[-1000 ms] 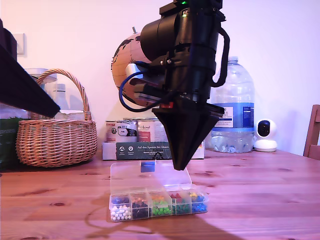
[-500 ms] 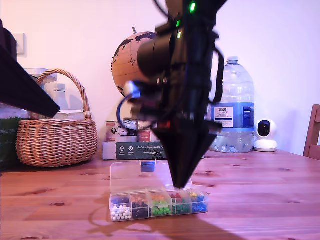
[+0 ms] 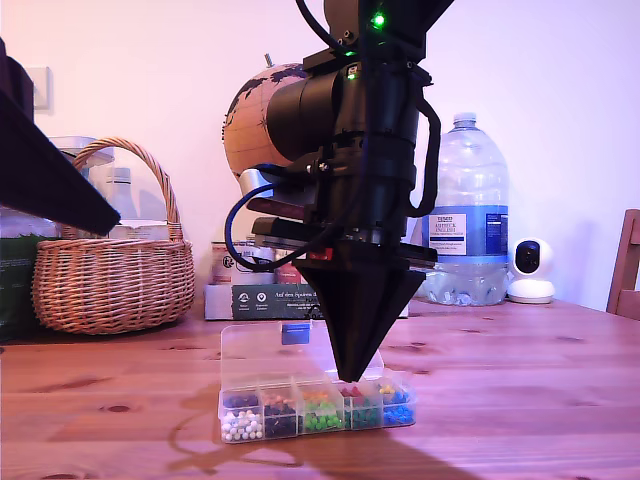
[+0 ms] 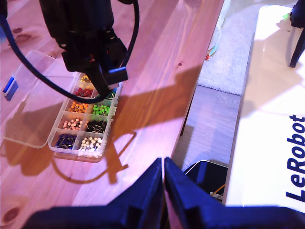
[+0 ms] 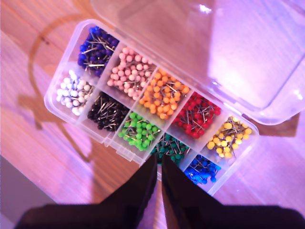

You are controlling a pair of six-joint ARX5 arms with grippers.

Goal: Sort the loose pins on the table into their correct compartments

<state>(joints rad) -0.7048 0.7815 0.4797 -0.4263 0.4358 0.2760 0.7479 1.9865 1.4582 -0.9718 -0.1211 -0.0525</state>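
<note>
No loose pins show on the table [image 3: 520,400] in any view. The wood round the box [image 5: 52,102] looks bare, so sorting is prob. near its end or on the last drop. Can't confirm, since a pin is a speck and part of the tabletop is hidden behind the arm.

The second gripper [image 5: 159,167] hangs tip-down right over the box, low but w/ the tip not seen touching it. Its jaws are together, only a hairline between them. Whether a pin is pinched there can't be told; none is visible at the tip. The dark green cell [image 5: 171,145] sits directly under the tip, the blue cell is just beside it, and the white cell [image 5: 72,93] is at the far end of the box from the tip.

The first gripper [image 4: 164,167] is high up and well apart from the box. Its jaws are together w/ nothing between them, approx. over the table edge.

The box lies flat, two rows of five cells. Its long axis runs across the exterior view, left to right. The lid [image 5: 214,47] is open and folded flat on the side away from the exterior cam. Pins in the cells lie w/ shafts pointing every way, no common axis.

Judged left: release over dark green or blue if a pin is held, then check the wood.
</note>
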